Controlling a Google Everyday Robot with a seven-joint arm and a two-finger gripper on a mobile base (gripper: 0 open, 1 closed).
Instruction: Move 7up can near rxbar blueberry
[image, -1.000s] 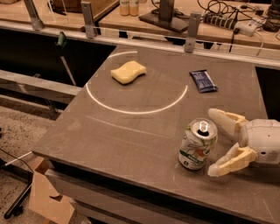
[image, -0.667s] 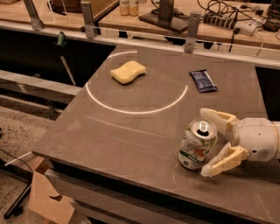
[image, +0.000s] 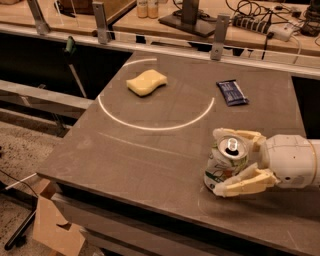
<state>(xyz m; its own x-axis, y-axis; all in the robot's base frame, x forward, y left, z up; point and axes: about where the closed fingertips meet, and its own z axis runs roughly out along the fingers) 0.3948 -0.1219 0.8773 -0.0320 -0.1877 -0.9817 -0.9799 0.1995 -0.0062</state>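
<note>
Near the table's (image: 150, 160) front right edge, the gripper (image: 227, 161) brackets the upright 7up can (image: 225, 165), fingers either side, apparently closing on it; whether it grips firmly I cannot tell. The grasp step seems in hand; next comes carrying it away from the front edge. The can is white-green, its silver top showing. Beyond, right of a yellow sponge (image: 146, 82), lies the navy rxbar blueberry (image: 232, 92).

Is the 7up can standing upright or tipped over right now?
Upright: the can stands on the table, silver top facing up, between the gripper's open fingers near the front right.
</note>
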